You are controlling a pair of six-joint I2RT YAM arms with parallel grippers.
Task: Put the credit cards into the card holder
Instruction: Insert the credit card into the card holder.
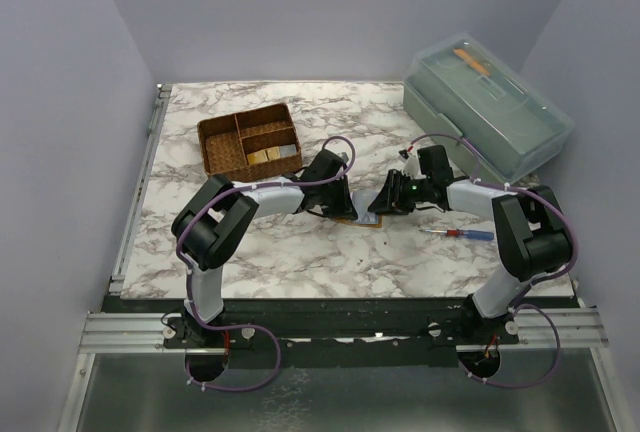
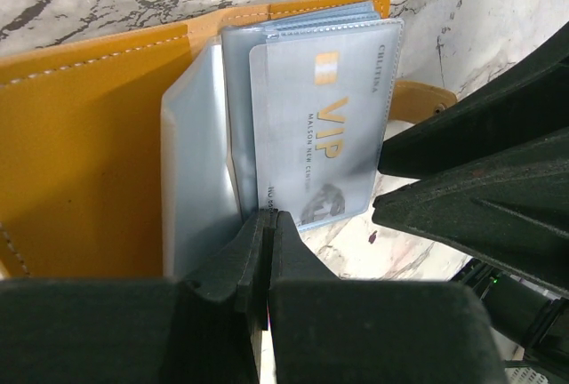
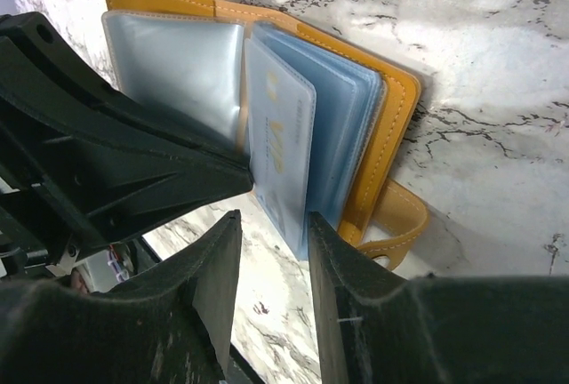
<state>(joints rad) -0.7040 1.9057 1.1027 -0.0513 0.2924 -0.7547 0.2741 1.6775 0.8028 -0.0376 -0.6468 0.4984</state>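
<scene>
Card holder: the orange-tan leather card holder (image 2: 89, 153) lies opened out flat on the marble desk (image 1: 300, 262), between the two arm tips in the middle of the top view.
Sleeves: clear plastic sleeves fan out from its spine, with one empty sleeve folded to one side and a thicker stack on the other.
Card: a pale blue VIP card (image 2: 324, 135) sits in the front sleeve of the stack, its gold lettering legible from the left wrist.
Left gripper: the left gripper (image 2: 267, 233) has its jaws pressed together, the tip at the lower edge of the sleeves where the empty one meets the stack. I cannot tell whether any plastic is pinched.
Right gripper: the right gripper (image 3: 274, 251) has its jaws apart, straddling the lower edge of the front sleeve.
Basket: a brown woven divided basket (image 1: 215, 147) sits behind the left arm.
Box: a clear lidded plastic box (image 1: 490, 112) stands at the far right.
Screwdriver: a red-and-blue screwdriver (image 1: 458, 234) lies beside the right arm.
</scene>
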